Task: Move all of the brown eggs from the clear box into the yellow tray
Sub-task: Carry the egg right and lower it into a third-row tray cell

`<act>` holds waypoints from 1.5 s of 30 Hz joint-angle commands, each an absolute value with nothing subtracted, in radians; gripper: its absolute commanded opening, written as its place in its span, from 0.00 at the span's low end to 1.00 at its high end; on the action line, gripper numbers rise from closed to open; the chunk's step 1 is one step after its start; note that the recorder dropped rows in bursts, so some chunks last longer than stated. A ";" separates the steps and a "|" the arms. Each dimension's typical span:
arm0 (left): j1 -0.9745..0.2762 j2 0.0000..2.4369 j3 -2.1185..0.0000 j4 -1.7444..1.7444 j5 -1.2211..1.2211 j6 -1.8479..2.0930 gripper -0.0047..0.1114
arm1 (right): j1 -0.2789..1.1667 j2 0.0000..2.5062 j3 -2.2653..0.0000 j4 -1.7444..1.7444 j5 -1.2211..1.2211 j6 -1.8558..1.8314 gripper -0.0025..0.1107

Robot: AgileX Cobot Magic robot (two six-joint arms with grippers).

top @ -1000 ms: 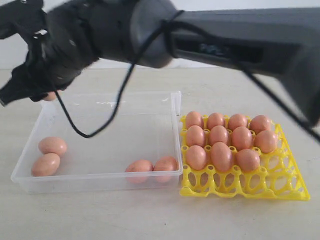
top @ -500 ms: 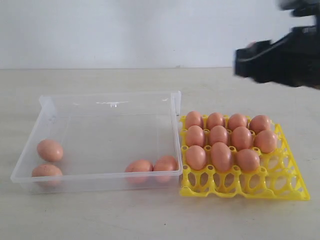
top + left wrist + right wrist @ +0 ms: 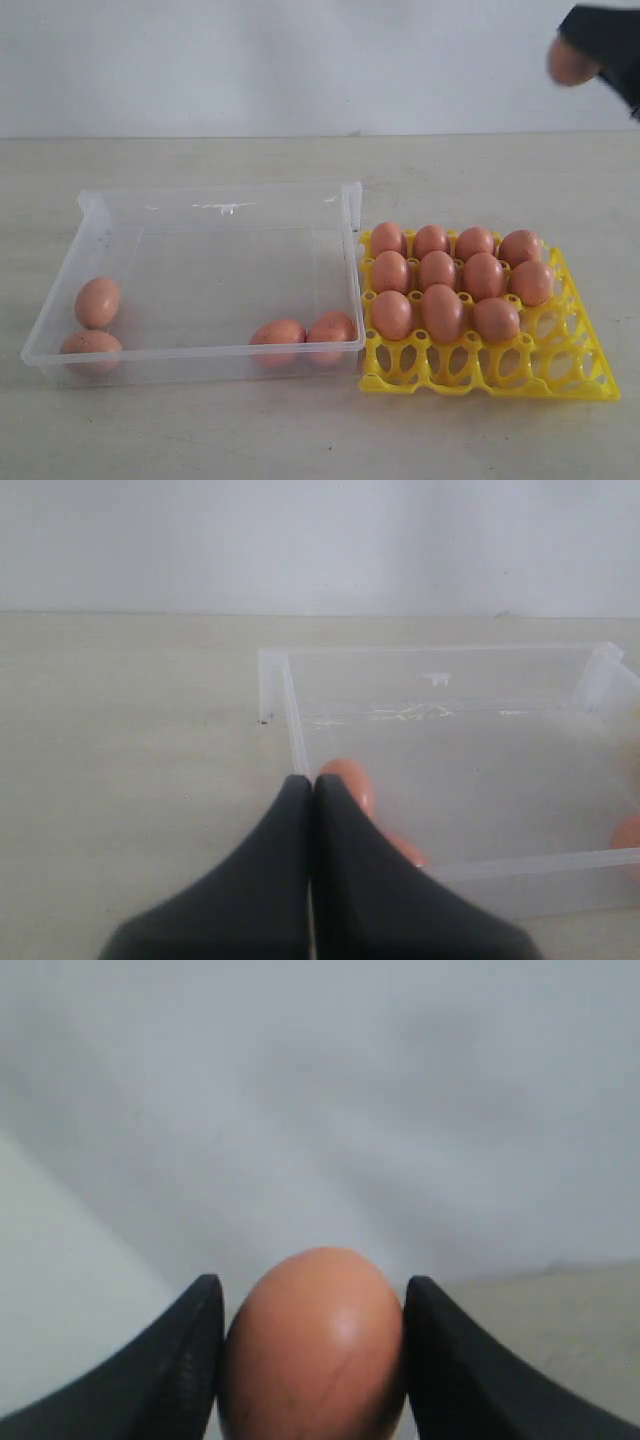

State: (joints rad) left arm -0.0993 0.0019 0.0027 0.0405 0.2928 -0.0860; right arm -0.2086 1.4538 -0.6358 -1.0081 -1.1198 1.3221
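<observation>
The right tool is clamped on one held egg, a dark finger pressed against each flank, with only pale wall behind it. It hangs high above the counter. The yellow tray lies well below this tool and carries eleven brown eggs, which fill its two far rows and three cups of the third. The clear box sits just beside the tray, on the side farther from the right tool. It holds four more eggs, two against its near wall at the corner by the tray and two at the opposite end. The left tool has its fingers pressed together on nothing. It is well above the counter, with its tips well short of the box and higher than it. One of the eggs in the box shows beyond those tips, and another is partly hidden behind a finger.
</observation>
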 commanded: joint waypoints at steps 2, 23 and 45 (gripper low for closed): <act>-0.103 0.000 0.000 0.033 0.296 -0.082 0.00 | -0.220 1.509 -0.629 -1.446 -1.164 1.412 0.02; -0.103 0.000 0.000 0.033 0.296 -0.082 0.00 | -0.220 1.509 -0.555 -1.744 -0.691 1.461 0.02; -0.103 0.000 0.000 0.033 0.296 -0.082 0.00 | -0.011 1.511 -0.555 -1.725 -0.434 1.223 0.02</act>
State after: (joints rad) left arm -0.0993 0.0019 0.0027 0.0405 0.2946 -0.0860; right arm -0.0143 1.5100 -0.5575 -1.7311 -0.4631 1.2338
